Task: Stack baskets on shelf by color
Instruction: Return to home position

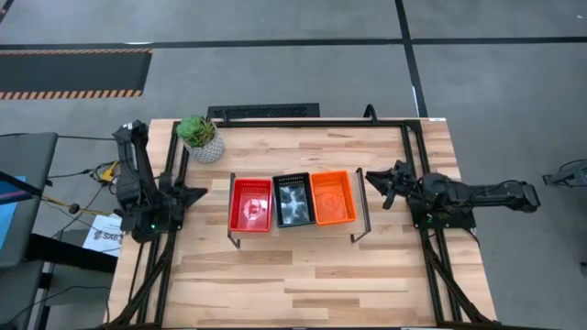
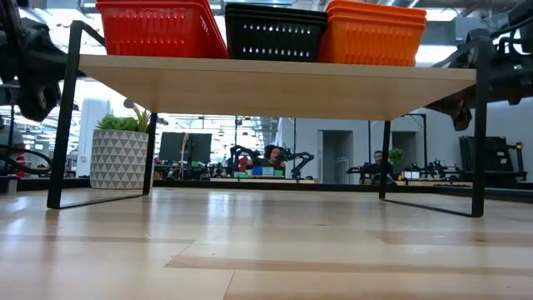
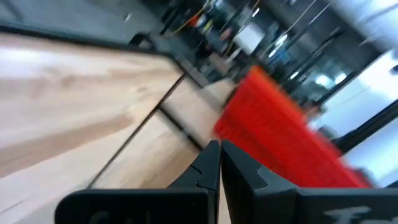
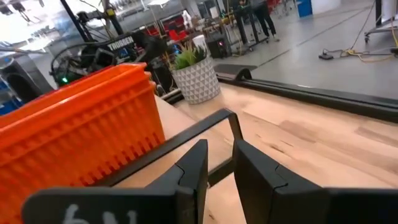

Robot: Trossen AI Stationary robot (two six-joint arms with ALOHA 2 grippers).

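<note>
A white patterned pot holding a green plant stands near the left back corner of the light-wood desk. Grey floor lies around the desk, with a dark mat edged in orange-and-black stripes on it. A printed sheet lies beside the desk's left edge. Two people show far off in the room beyond.

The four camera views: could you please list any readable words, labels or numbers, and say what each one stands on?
"TROSSEN": white letters on the left arm, far off in the right wrist view.
White marks on the right gripper housing: cut off, unreadable.
Print on the paper sheet left of the table: too small to read.
</note>
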